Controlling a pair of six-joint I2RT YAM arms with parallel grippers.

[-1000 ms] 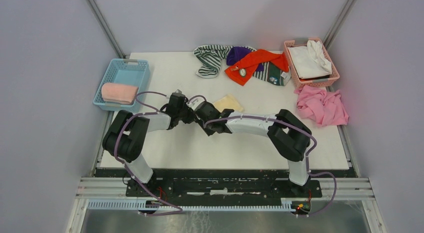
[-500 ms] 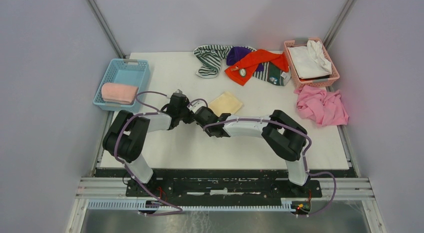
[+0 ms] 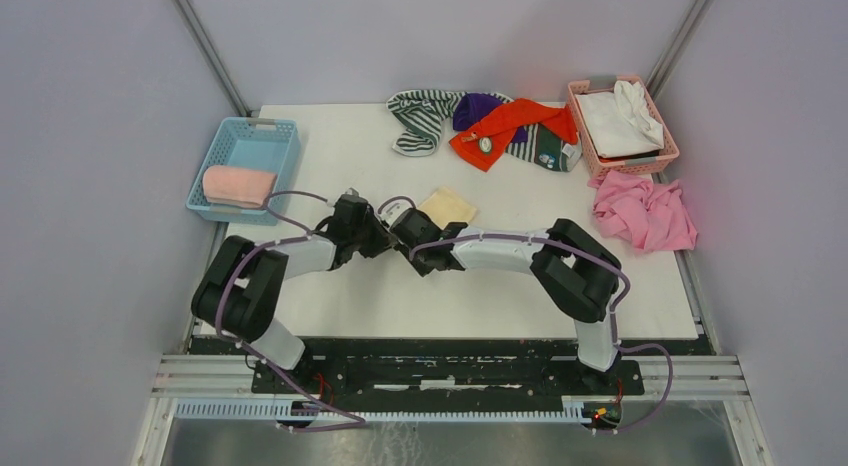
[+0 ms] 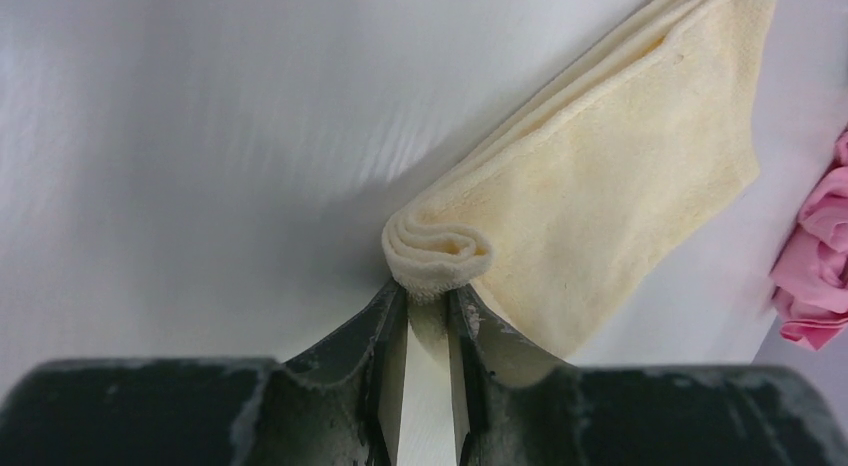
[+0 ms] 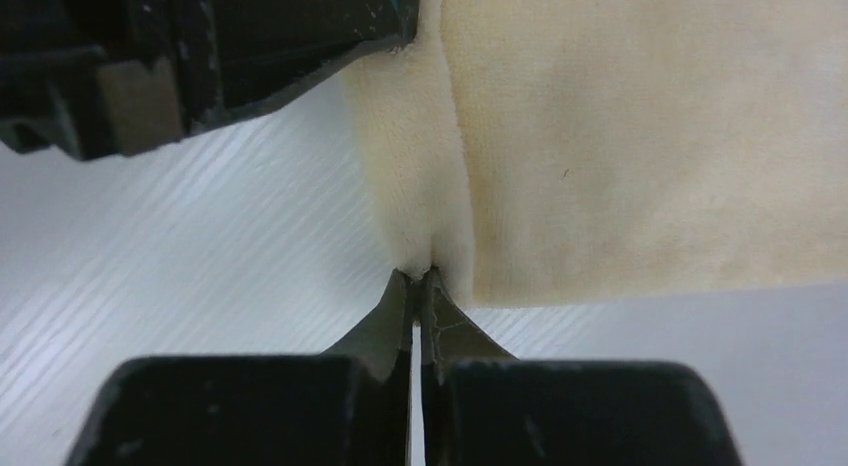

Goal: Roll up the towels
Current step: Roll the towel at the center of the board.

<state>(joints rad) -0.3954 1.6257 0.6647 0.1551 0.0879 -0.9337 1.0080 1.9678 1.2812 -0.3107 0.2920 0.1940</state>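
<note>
Progress: early. One rolled light pink towel [image 3: 238, 186] lies in the blue plastic basket [image 3: 250, 127]. The pale yellow terry towel [image 3: 447, 206] lies flat mid-table and only its near end is curled into a small roll. The left gripper [image 4: 428, 296] is narrow and pinches that roll. The right gripper [image 5: 420, 276] is closed at the rolled edge; it has caught some cloth. The green-and-white striped towel [image 3: 420, 116], purple towel [image 3: 475, 108], orange-red towel [image 3: 505, 126] and crumpled pink towel [image 3: 645, 211] remain unrolled.
</note>
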